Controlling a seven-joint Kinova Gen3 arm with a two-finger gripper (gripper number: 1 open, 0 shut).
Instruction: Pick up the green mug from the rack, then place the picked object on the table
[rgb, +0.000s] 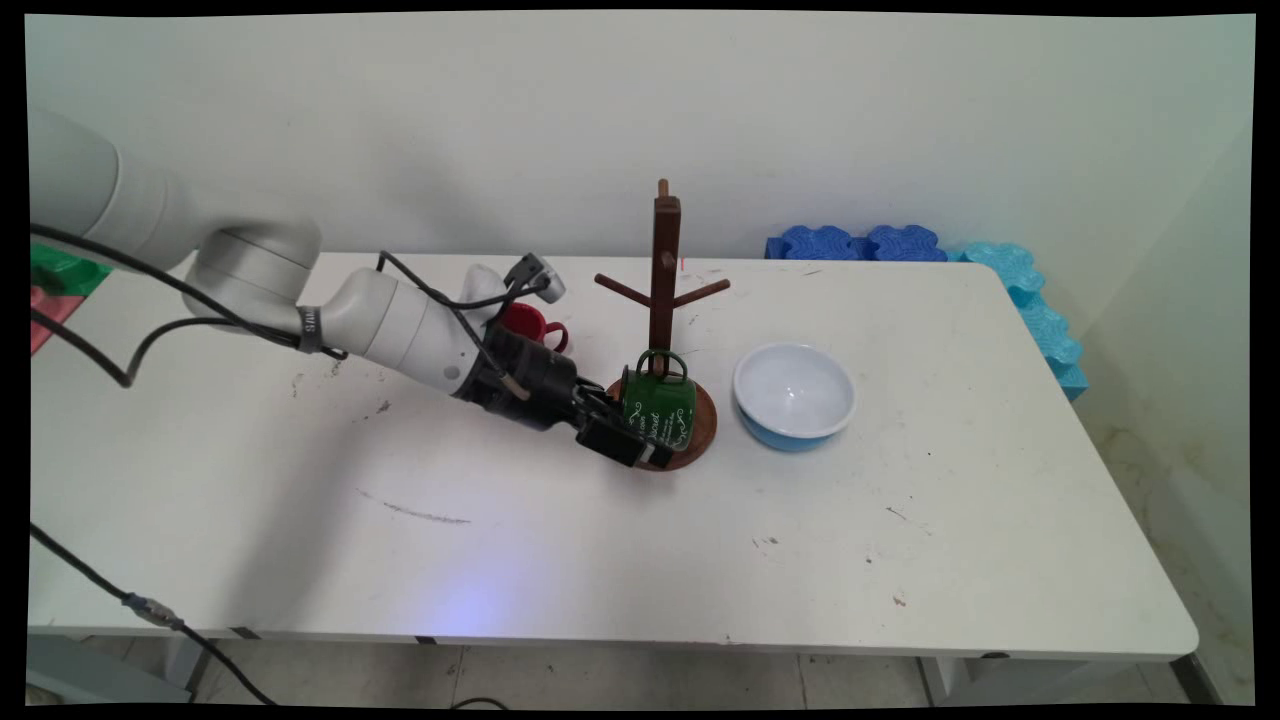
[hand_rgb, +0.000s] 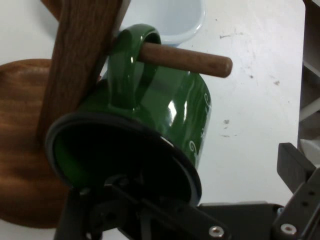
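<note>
A white table (rgb: 900, 560), scuffed and marked, stands against a plain pale wall (rgb: 400, 120). Blue foam blocks (rgb: 860, 243) line its far right corner, paler ones (rgb: 1040, 310) running down its right side. Light tiled floor (rgb: 620, 685) shows beneath.

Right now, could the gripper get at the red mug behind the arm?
Probably not directly. The gripper sits at the green mug, which hangs by its handle on a peg of the wooden mug tree. The red mug stands behind the arm's wrist, so the arm would need to back away first.
</note>
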